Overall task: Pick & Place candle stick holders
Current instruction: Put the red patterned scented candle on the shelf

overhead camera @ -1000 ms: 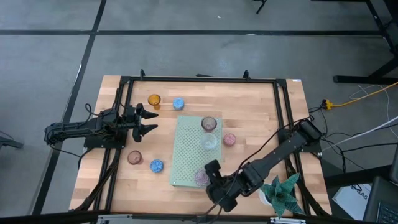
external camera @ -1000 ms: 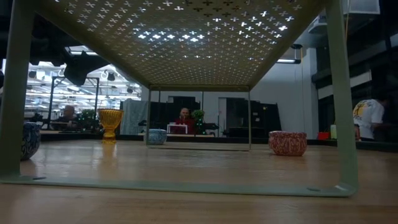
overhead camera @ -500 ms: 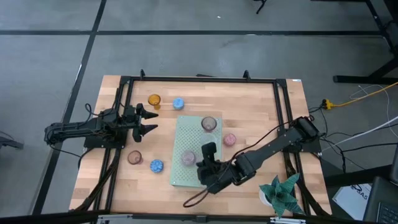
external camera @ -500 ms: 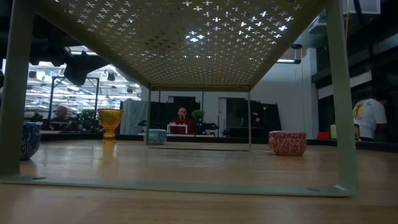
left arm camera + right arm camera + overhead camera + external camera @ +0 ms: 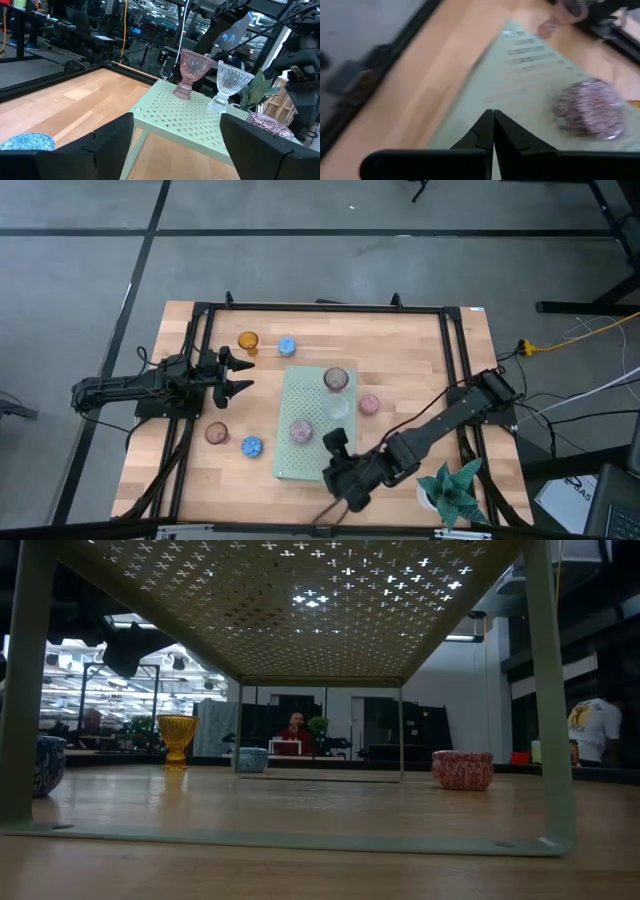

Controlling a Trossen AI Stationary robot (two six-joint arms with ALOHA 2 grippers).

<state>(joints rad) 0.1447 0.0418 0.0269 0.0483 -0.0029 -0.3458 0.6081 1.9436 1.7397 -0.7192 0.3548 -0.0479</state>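
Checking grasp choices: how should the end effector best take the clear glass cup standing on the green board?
Probably from above, closing across the flared bowl of the clear glass cup. It stands upright on a narrow stem on the green board, with the pink cup close beside it, leaving little side room.

The wooden table (image 5: pixel 400 340) bears a green board (image 5: pixel 300 455); eight cups; a potted plant (image 5: pixel 452 492).

Green board (image 5: pixel 305 430), potted plant (image 5: pixel 455 490)

Two dark fingers (image 5: pixel 110 145) stand apart over the wooden table (image 5: pixel 75 100). Ahead, the green board (image 5: pixel 200 122) carries a pink cup (image 5: pixel 190 72), a clear cup (image 5: pixel 227 85) beside it, and a mauve cup (image 5: pixel 265 125) at its edge. A blue cup (image 5: pixel 27 142) sits on the table.
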